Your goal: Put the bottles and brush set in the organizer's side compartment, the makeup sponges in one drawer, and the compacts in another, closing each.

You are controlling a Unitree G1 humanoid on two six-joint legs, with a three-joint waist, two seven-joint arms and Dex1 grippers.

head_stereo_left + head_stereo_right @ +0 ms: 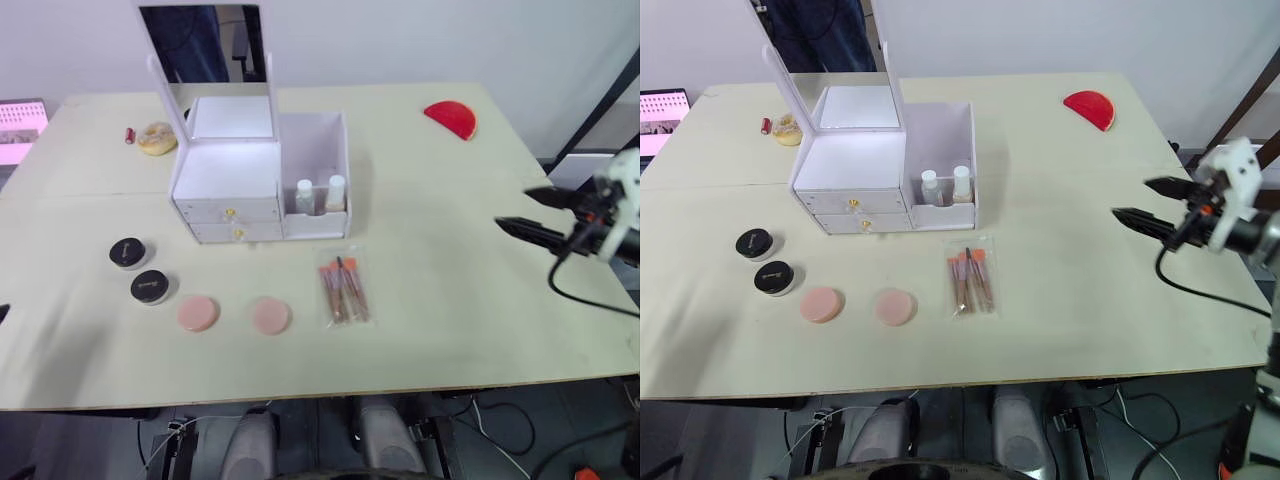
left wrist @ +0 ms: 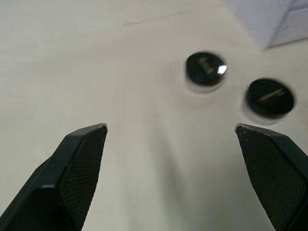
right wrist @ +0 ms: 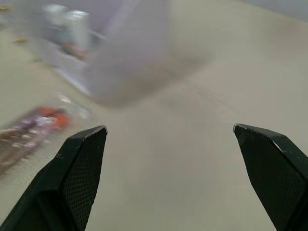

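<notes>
The white organizer point(image 1: 225, 178) stands at mid-table with its mirror lid raised and both front drawers point(image 1: 228, 213) shut. Two small bottles point(image 1: 320, 194) stand upright in its side compartment point(image 1: 314, 135). In front of it lies the brush set point(image 1: 343, 290) in a clear packet. Two pink makeup sponges point(image 1: 198, 313) point(image 1: 270, 315) lie side by side, and two black compacts point(image 1: 127, 253) point(image 1: 150, 287) rest to their left. My right gripper point(image 1: 512, 208) hovers open far to the right, pointing towards the organizer. My left gripper point(image 2: 171, 127) is open and empty, with the compacts point(image 2: 206, 69) ahead of it.
A red half-round object point(image 1: 452, 118) lies at the far right of the table. A beige ring-shaped item point(image 1: 156, 138) and a small red thing point(image 1: 129, 135) sit left of the organizer. A screen point(image 1: 20, 128) stands at the left edge. A person's dark trousers point(image 1: 825, 35) show in the organizer's mirror.
</notes>
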